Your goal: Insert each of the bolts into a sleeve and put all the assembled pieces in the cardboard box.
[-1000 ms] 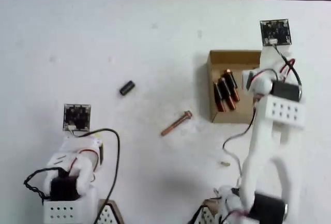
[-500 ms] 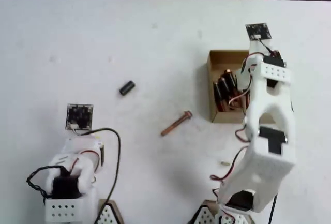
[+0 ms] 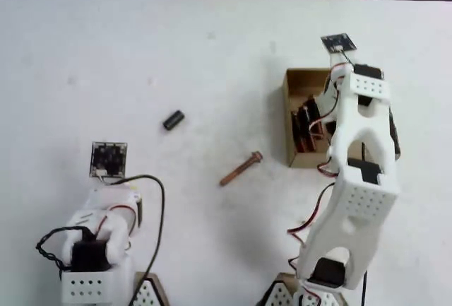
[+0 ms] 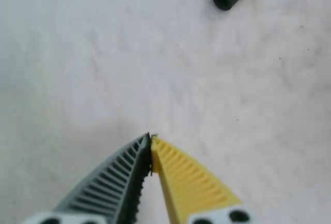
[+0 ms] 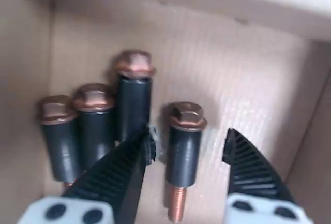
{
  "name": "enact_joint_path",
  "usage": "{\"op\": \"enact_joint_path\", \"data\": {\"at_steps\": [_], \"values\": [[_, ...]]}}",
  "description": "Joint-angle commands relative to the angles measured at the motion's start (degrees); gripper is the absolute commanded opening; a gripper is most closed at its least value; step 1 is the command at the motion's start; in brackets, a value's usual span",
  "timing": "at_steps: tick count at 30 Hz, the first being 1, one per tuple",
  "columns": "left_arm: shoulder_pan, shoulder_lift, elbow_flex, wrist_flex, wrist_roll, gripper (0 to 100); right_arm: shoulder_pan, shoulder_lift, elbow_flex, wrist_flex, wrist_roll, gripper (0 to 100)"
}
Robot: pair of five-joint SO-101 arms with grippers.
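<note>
Evidently a fourth assembled piece (image 5: pixel 184 141) is laid on the floor of the cardboard box (image 5: pixel 269 79), just beside three more bolt-and-sleeve pieces (image 5: pixel 95 125) that are lined up with their heads the same way, presumably so that room is saved. The right gripper (image 5: pixel 189 142) is held over it with the jaws spread wide to either side and no contact is seen, so the piece is judged as set down. On the table (image 3: pixel 212 51) a loose bolt (image 3: pixel 240 168) is found at eight o'clock from the box, and a bare black sleeve (image 3: pixel 174 120) at ten o'clock from that bolt, well apart. The left gripper (image 4: pixel 151 138) is closed tip to tip on nothing, low over the table; this last pair is judged unassembled.
</note>
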Motion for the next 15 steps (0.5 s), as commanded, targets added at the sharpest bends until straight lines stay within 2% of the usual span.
{"op": "enact_joint_path", "data": {"at_steps": [1, 8, 12, 15], "values": [[-0.4, -0.5, -0.1, -1.3, -0.7, 2, -1.8, -0.7, -10.9, 7.9, 0.5, 19.8], [-0.5, -0.5, -0.1, -1.3, -0.7, 2, -3.2, -0.7, -30.9, 23.0, 0.5, 19.8], [-0.5, -0.5, -0.1, -1.3, -0.7, 2, -7.3, -0.7, -41.8, 32.2, 0.4, 19.8], [-0.5, -0.5, -0.1, -1.3, -0.7, 2, -9.9, -0.7, -46.6, 32.9, -3.6, 19.8]]}}
